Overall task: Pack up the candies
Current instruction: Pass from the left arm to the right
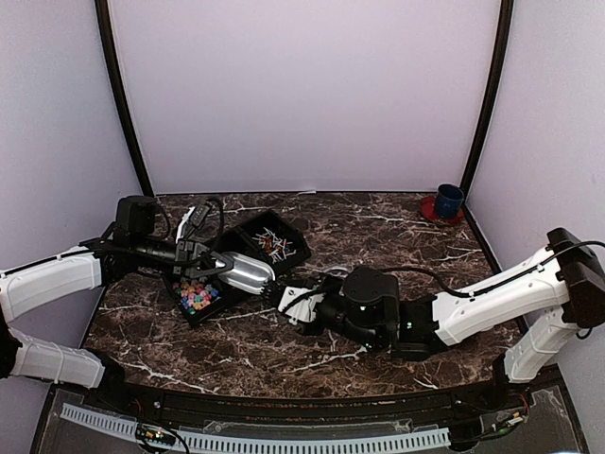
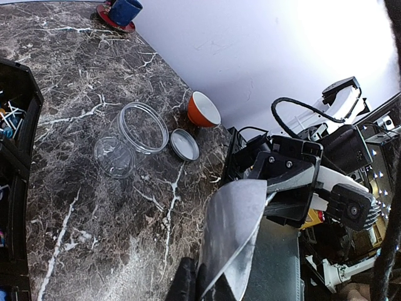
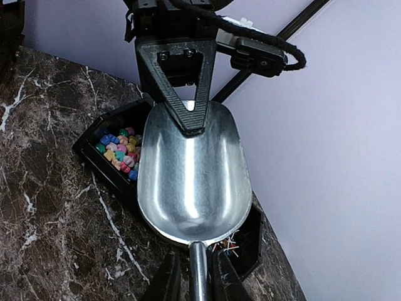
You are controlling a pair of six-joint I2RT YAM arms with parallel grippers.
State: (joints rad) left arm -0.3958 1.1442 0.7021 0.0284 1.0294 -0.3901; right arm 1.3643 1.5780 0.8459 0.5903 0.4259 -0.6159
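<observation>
Right wrist: left pincer clamps shiny metal scoop at 12 o'clock rim; right pincer narrow about handle, grip we cannot tell. We judge handover; next, secure handle, dip toward multicoloured candies.

The shiny metal scoop covers the middle of the black three-compartment plastic tray, hiding whatever lies there. The scoop's handle and the fingers of the right gripper run off the bottom edge of the right wrist view, so their hold is unclear. From above, the tiny multicoloured candies are too small to tell their shapes.
</observation>
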